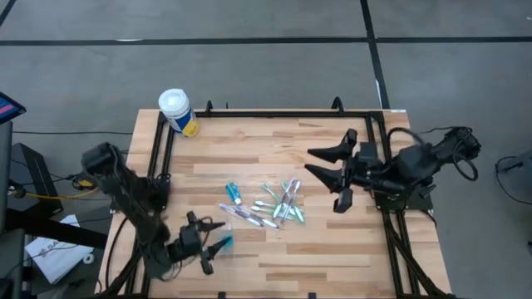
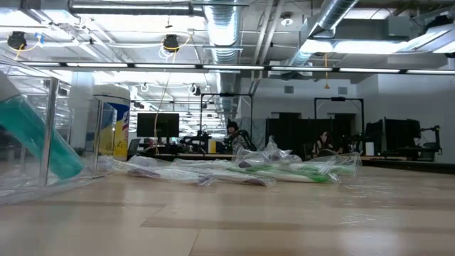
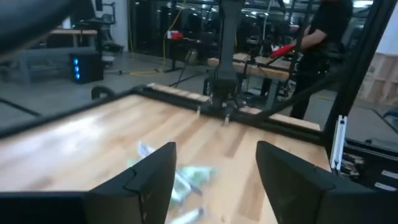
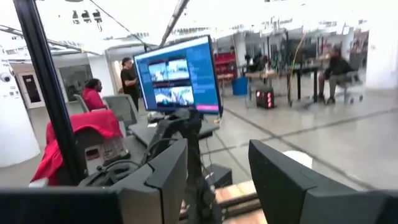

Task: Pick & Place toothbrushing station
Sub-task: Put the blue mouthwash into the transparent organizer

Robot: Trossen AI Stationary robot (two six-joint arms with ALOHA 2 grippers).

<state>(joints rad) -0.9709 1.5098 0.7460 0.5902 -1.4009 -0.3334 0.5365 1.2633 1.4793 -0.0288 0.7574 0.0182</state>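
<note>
The clear plastic holder (image 1: 223, 243) sits near the front left of the wooden table (image 1: 332, 257), with a teal tube (image 2: 35, 139) leaning inside it, plain to see up close in the low view. Well above it is the left gripper (image 1: 206, 241), fingers spread apart and nothing between them, pointing toward the middle of the table. Out there lies the rest of the set in a loose scatter: pale green, purple and white toothbrushes (image 1: 283, 203) in crinkly clear wrappers, and a small teal-and-white tube (image 1: 235, 193) a little to their left. The right gripper (image 1: 332, 176) hangs above the table's right side, well up from the scatter, its fingers apart and empty too; from its wrist you mostly see the room beyond, with a monitor and people at desks. A white-lidded canister (image 1: 178, 111) stands at the far left corner, well away from all this. To my eye most of the job is left, and the trouble ahead is that heap: the brushes overlap and the wrappers look slippery, so a pinch could lift two at once, or slide off and push the pile about. The holder looks light, and a careless swing of the left arm could knock it over and tip the tube out. Both arms reaching for the middle together could also clash.
</note>
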